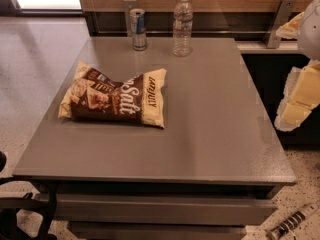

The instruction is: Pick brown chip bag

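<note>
The brown chip bag (115, 100) lies flat on the left half of the table (215, 134), long axis running left to right, cream end toward the middle. The gripper (299, 99) hangs beyond the right edge, well apart from the bag — it is open. Best approach, likely: descend from above and pinch across the bag's short width — can (138, 29) and bottle (182, 26) stand clear.

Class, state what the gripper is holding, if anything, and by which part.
Nothing: the gripper hangs off the right side of the table, far from the brown chip bag lying flat on it.
</note>
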`<control>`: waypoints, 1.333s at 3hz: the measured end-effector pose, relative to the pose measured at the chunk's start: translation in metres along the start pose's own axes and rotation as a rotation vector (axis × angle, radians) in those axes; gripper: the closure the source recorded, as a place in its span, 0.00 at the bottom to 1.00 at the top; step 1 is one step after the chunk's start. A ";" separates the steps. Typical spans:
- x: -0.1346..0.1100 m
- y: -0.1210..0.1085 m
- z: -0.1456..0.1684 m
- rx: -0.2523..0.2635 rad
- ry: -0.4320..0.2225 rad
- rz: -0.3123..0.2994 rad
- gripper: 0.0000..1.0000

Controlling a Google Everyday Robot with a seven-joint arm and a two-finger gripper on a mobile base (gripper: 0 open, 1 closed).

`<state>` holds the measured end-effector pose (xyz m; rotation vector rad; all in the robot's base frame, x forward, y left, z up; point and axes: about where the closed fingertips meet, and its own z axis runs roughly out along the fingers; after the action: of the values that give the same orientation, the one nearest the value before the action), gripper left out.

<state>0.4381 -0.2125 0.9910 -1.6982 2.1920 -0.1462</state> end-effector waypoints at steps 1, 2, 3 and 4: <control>0.000 0.000 0.000 0.000 0.000 0.000 0.00; -0.019 -0.009 0.001 0.010 -0.040 -0.029 0.00; -0.079 -0.020 0.026 0.004 -0.154 -0.074 0.00; -0.120 -0.028 0.043 0.004 -0.244 -0.095 0.00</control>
<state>0.5036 -0.0999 0.9860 -1.7194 1.9343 0.0313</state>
